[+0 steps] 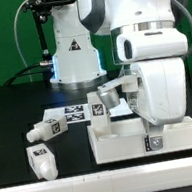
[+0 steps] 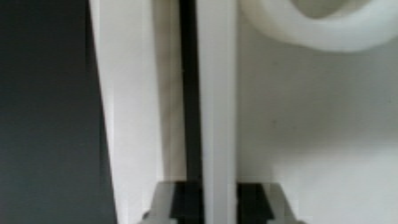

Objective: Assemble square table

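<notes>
The white square table top (image 1: 126, 137) lies on the black table at the exterior view's right, under the arm. My gripper (image 1: 137, 110) reaches down onto it, mostly hidden by the wrist housing. In the wrist view the gripper (image 2: 214, 197) is shut on the top's thin raised rim (image 2: 214, 110), with one dark finger (image 2: 178, 203) on each side of it. A round corner hole (image 2: 329, 25) shows in the tray floor beside the rim. Two short white tagged legs lie loose to the exterior view's left, and one (image 1: 107, 91) close to the gripper stands upright in the top's back-left corner.
A white robot base with a tag (image 1: 72, 52) stands at the back, with a black stand (image 1: 41, 22) and cables behind it. A white strip (image 1: 100, 190) runs along the table's front edge.
</notes>
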`<state>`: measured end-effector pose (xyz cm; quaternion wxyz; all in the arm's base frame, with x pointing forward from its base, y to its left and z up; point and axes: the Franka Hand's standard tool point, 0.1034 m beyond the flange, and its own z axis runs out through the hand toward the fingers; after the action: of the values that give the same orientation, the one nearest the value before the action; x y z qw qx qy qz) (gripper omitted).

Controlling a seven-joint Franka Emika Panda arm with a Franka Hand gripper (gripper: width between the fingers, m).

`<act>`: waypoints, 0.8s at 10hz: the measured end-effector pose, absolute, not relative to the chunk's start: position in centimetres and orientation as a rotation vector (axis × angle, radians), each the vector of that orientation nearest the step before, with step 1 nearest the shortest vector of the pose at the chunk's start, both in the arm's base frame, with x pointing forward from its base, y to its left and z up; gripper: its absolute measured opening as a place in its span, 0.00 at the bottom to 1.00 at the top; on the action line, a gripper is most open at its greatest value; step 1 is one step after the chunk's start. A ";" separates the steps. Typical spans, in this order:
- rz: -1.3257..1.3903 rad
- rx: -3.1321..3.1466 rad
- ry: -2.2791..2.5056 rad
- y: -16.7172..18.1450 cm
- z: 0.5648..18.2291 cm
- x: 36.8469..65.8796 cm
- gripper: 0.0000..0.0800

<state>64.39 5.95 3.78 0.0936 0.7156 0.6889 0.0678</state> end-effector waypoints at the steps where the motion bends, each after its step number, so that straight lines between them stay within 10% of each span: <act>1: 0.195 2.127 2.043 6.0 3.3 64.9 0.06; 8: 0.137 2.144 2.069 5.3 3.0 65.8 0.06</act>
<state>65.77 5.35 2.99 0.0792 0.7165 0.6916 0.0457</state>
